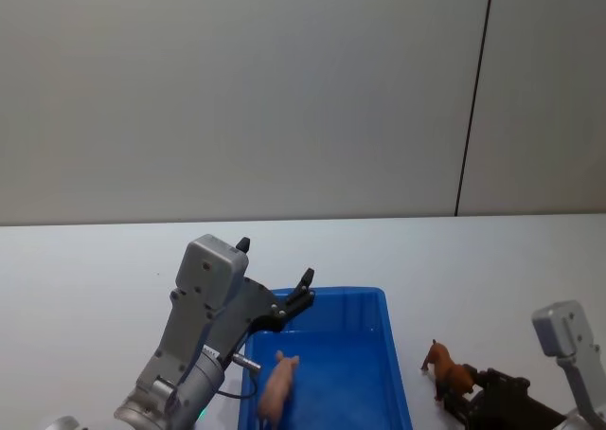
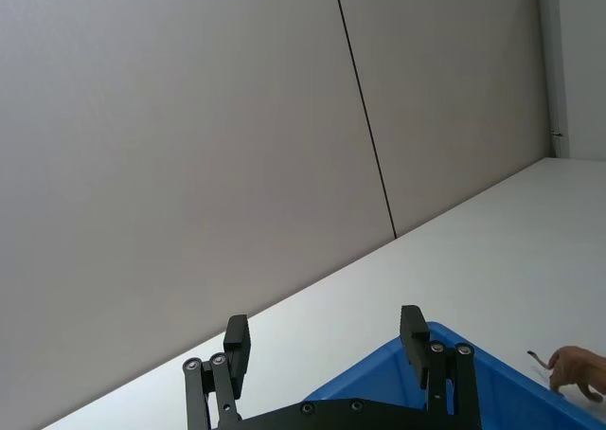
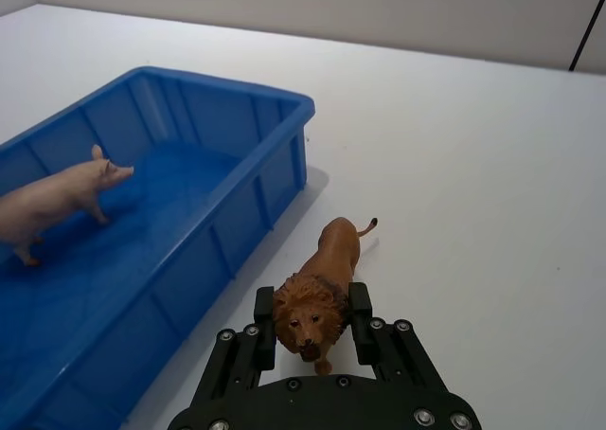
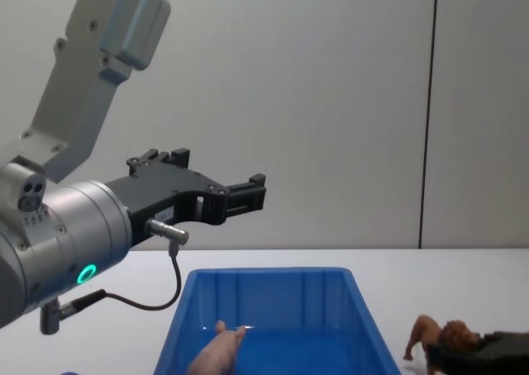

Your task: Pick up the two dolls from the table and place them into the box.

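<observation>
Right tool [image 3: 312,305] closed on lion [image 3: 337,250] at the mane, tail pointing away, left tool [image 2: 325,326] wide open, empty

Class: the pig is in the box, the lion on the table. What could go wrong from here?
1. The right gripper holds the lion only at its mane; it could swing or slip when lifted.
2. The lion stands close beside the box wall; a low carry could clip the rim.
3. The left gripper hovers open over the box and could crowd the drop.
</observation>
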